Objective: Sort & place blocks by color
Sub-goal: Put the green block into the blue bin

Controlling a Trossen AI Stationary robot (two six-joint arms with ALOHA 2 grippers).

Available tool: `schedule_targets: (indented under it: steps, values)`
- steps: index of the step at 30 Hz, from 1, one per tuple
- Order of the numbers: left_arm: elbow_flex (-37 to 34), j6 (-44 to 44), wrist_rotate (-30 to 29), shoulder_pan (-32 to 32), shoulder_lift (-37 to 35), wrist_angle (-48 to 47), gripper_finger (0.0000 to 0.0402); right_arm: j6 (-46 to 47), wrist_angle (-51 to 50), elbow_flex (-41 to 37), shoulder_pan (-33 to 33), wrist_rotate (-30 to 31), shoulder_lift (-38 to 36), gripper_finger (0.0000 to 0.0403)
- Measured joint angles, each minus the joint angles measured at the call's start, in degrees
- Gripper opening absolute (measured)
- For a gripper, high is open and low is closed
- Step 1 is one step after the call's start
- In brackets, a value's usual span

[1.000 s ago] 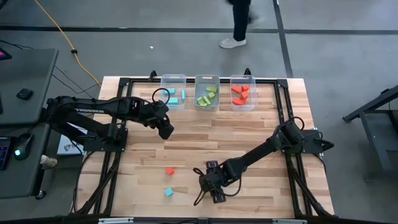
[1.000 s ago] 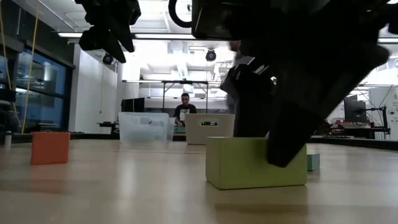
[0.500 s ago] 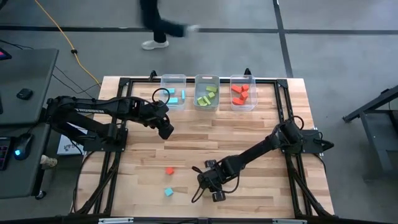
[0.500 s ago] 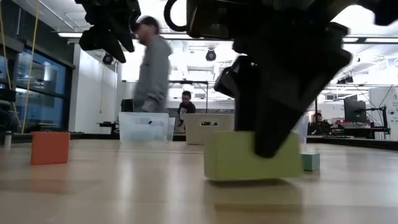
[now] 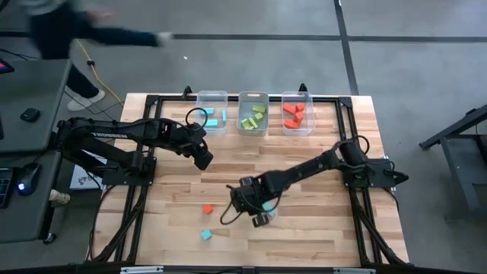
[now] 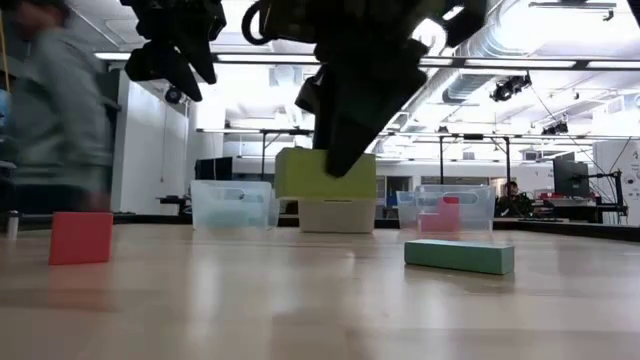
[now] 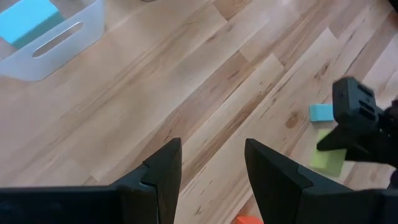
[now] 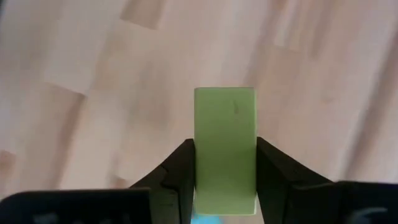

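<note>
Using the middle bin as the anchor here. Off to its left, the left gripper hangs in the air over bare wood, fingers apart and holding nothing, just waiting. The bin on that side has light blue blocks in it, the middle bin has lime green ones, and the bin past it has the red-orange ones.

Well in front of the middle bin, toward the near edge of the table, the right gripper is clamped on a lime green bar and has it lifted clear of the wood; the low view shows it hanging above the tabletop. Loose on the table near it: a red-orange cube, a light blue cube, and a light blue bar.

So the step in hand looks like carrying green to its bin. The next move probably needs the right arm to swing back across the table to the middle bin, get over its rim, then let go.
</note>
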Motion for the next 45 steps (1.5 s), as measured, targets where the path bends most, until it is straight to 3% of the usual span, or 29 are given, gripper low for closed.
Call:
schedule_targets:
  steps: [12,22,27,37,45]
  values:
    - [-0.01,-2.20,-4.37,0.00,0.00,-3.09,0.0157,-10.00,-16.21,6.29,-7.15,5.82,-0.51,0.0104]
    - [-0.01,-1.66,-6.20,0.15,0.00,-4.77,0.0157,-12.00,-17.32,6.29,-15.24,9.01,-7.11,0.0104]
    - [-0.01,1.35,-7.26,0.15,0.00,-4.75,0.0157,-8.84,-15.51,6.31,-21.33,12.54,-9.96,0.0104]
    - [-0.01,7.12,-9.51,0.15,0.00,-4.60,0.0157,-0.35,-4.30,6.31,-33.18,13.91,-12.09,0.0104]
    - [-0.01,13.43,-9.59,0.15,0.00,-3.81,0.0157,9.58,3.39,6.31,-38.24,21.88,-11.44,0.0104]
